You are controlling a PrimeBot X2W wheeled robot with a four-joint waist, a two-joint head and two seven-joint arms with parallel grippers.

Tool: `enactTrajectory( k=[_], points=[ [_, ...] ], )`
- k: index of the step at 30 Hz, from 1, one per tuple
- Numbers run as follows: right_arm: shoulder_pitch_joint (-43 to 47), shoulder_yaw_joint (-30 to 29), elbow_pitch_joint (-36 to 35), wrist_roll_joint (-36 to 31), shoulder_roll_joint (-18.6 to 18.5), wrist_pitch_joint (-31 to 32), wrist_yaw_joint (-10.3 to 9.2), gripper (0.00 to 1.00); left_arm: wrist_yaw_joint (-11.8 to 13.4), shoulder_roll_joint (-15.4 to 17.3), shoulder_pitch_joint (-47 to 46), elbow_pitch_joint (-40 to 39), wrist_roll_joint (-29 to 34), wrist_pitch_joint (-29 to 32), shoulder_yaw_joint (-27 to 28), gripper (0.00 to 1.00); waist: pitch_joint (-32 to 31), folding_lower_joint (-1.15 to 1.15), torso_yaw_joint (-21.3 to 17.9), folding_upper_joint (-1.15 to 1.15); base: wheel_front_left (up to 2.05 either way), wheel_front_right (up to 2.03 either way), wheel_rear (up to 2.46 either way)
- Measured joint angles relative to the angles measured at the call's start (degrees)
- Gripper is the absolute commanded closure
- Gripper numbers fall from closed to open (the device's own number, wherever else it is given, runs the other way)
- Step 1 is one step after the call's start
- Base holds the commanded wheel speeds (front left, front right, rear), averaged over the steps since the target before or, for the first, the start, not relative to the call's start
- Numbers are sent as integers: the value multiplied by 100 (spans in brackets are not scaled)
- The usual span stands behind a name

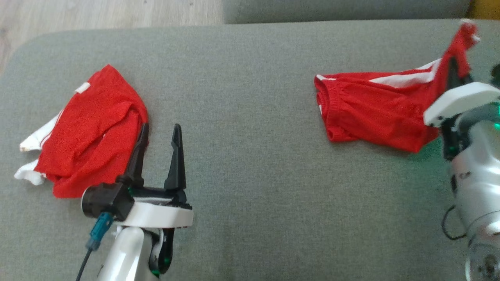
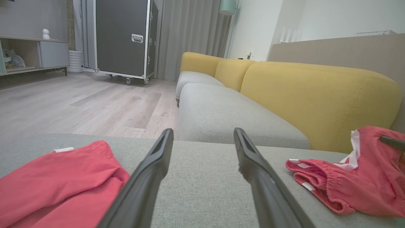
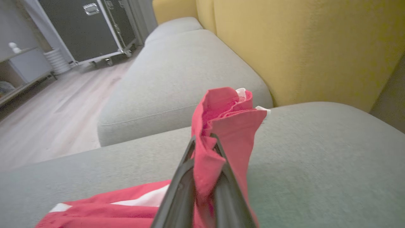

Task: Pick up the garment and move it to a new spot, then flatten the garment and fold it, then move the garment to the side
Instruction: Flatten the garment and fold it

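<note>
The garment point(image 1: 371, 109), red shorts with white side stripes and an elastic waistband, lies at the right of the grey cushion point(image 1: 250, 97). Its right end is lifted off the cushion, and my right gripper point(image 1: 453, 72) is shut on that raised fold. In the right wrist view the red cloth point(image 3: 227, 110) bunches up between and above the dark fingers point(image 3: 182, 190) of the right gripper point(image 3: 204, 142). My left gripper point(image 1: 161, 128) stands open near the left, holding nothing. From the left wrist the shorts point(image 2: 348, 177) show at the right, with the left gripper point(image 2: 203, 131) open.
A second red garment with white trim point(image 1: 93, 128) lies crumpled at the cushion's left, its edge below my left gripper's outer finger. A grey sofa seat point(image 2: 227, 114) with yellow backrests point(image 2: 316, 95) lies beyond the cushion. Wooden floor and a black wheeled case point(image 2: 123, 38) are farther off.
</note>
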Motion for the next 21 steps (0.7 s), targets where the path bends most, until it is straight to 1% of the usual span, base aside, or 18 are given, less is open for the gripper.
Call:
enactTrajectory(
  k=[8,15,18,21],
  points=[
    [470,1199,-587,864,360,-45,0,100,-5,3,202,37,55,0,109,0,-302,0,1,0,0,0,0],
    [953,2415,-1159,1702,414,-33,0,100,-1,5,417,75,55,0,135,0,-463,0,64,0,0,0,0],
    [1085,2784,-1245,2029,412,-15,0,100,-3,7,470,90,55,0,136,0,-482,0,128,0,0,0,0],
    [1147,3161,-1238,2207,409,-14,0,100,-4,8,473,92,55,0,137,0,-490,0,199,0,0,0,0]
  ],
)
